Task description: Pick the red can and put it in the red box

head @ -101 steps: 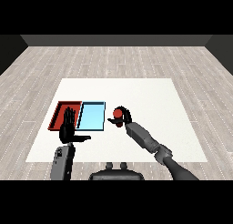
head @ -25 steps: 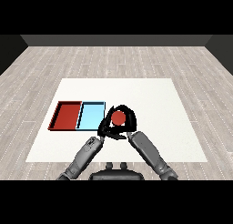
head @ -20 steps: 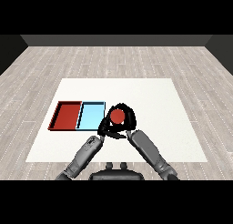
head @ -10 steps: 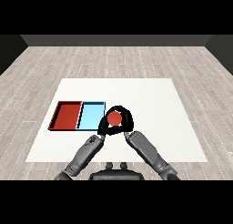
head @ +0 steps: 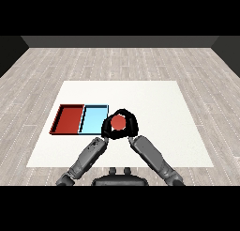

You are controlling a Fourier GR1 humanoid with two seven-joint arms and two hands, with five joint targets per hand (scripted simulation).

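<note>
The red can is held above the table, just right of the light blue tray, with its round top facing me. My right hand curls round it from the right and over the top. My left hand curls against its left side, so both hands enclose the can. The red tray lies left of the blue tray with nothing in it. The can's body is mostly hidden by the fingers.
The white table spreads out to the right and behind the hands. Both trays sit side by side at the table's left, and the hands overlap the blue tray's right edge. Grey wooden floor surrounds the table.
The right hand has kept the can just right of the blue tray. The left hand has come right from over the red tray and closed on the can's left side.
</note>
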